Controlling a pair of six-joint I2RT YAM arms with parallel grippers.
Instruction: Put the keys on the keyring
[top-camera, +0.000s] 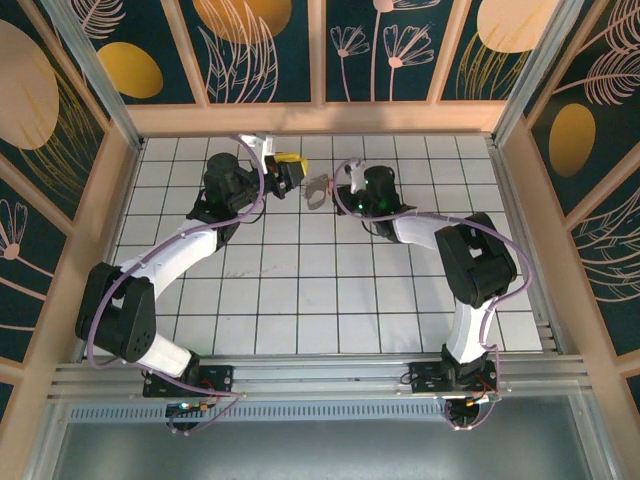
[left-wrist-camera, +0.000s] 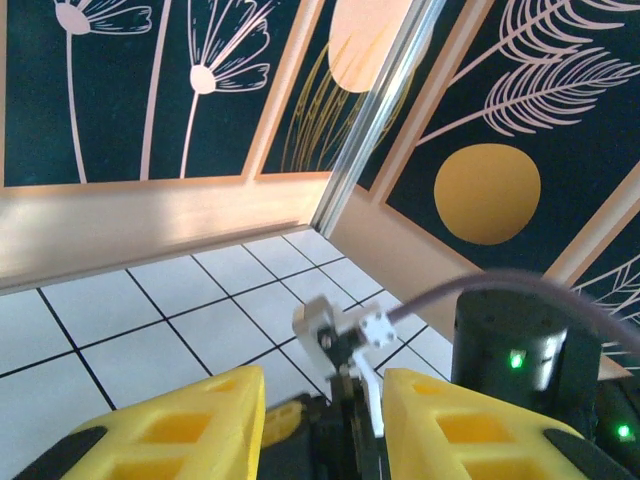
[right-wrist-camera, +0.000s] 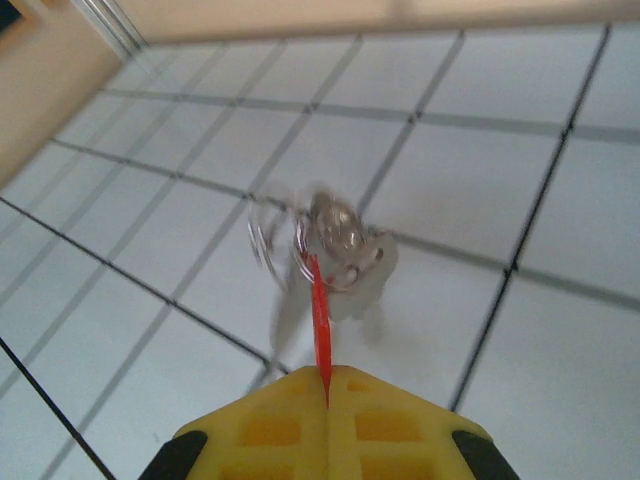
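The right gripper (right-wrist-camera: 328, 374) pinches the red key (right-wrist-camera: 320, 320), whose tip reaches the keyring (right-wrist-camera: 335, 238). The left gripper (left-wrist-camera: 325, 388) is well above and to the left of the keyring, fingers spread.

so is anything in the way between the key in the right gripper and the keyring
Nothing visible. In the right wrist view the right gripper pinches the red key, whose tip meets the keyring with no other object between them. The view is blurred, so whether they touch is unclear.

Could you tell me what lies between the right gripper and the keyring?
Right wrist view: the red key, pinched by the right gripper, reaches toward the keyring.
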